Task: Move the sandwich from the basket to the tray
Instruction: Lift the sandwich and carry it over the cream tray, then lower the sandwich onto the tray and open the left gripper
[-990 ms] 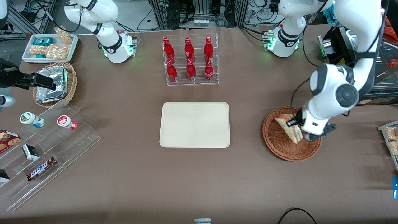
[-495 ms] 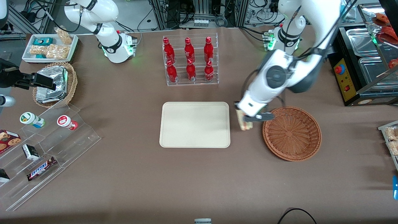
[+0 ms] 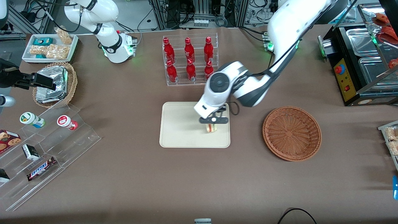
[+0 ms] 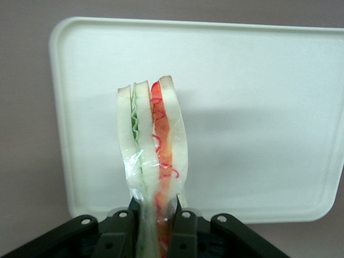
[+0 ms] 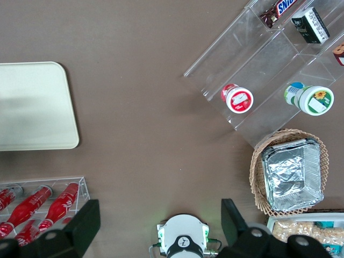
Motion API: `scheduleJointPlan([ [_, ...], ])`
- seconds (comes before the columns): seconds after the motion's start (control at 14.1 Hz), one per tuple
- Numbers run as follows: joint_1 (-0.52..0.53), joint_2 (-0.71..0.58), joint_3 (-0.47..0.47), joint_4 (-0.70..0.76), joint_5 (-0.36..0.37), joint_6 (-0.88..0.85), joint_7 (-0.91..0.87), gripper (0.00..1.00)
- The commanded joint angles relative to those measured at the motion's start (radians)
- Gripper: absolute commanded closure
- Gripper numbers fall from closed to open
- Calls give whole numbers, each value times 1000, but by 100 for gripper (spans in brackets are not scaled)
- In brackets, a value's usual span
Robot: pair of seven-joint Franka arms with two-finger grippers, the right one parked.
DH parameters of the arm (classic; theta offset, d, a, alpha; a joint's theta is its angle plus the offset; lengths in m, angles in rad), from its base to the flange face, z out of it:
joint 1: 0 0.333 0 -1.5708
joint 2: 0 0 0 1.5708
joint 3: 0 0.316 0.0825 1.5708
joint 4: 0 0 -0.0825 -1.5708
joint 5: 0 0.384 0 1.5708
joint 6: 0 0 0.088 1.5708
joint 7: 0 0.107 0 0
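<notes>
While the sandwich hangs above the tray, it is pinched at one end between the two black fingers of the gripper, which are closed tight against its bread sides. Its wrap is clear, and the green and red filling layers show edge-on between the pale slices. From the front, the wedge sits over the part of the tray nearest the working arm's end of the table, close to that edge; whether it touches the tray's surface I cannot tell. The tray lies flat near the middle of the tabletop. Well apart from it, toward the working arm's end, sits the reddish-brown wicker basket, with nothing in it. Farther from the front camera than the tray stands a clear rack of red bottles.
</notes>
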Motion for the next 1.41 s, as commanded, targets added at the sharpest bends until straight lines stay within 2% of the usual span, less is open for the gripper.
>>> scheduleJointPlan([
  [0.0,-64,69,9,103,31,-18,-42,78],
  [0.28,-90,104,9,101,30,2,-44,75],
  [0.42,-99,118,9,101,27,68,-45,67],
  [0.49,-98,118,9,101,27,69,-53,56],
  [0.57,-98,117,9,103,28,69,-64,26],
  [0.64,-98,115,15,101,34,69,-70,0],
  [0.85,-88,77,38,101,30,48,-76,0],
  [0.99,-69,8,61,100,19,-48,-76,0],
  [1.2,54,-127,54,37,10,-217,-44,0],
  [1.34,147,-245,55,-36,-79,-266,72,0],
])
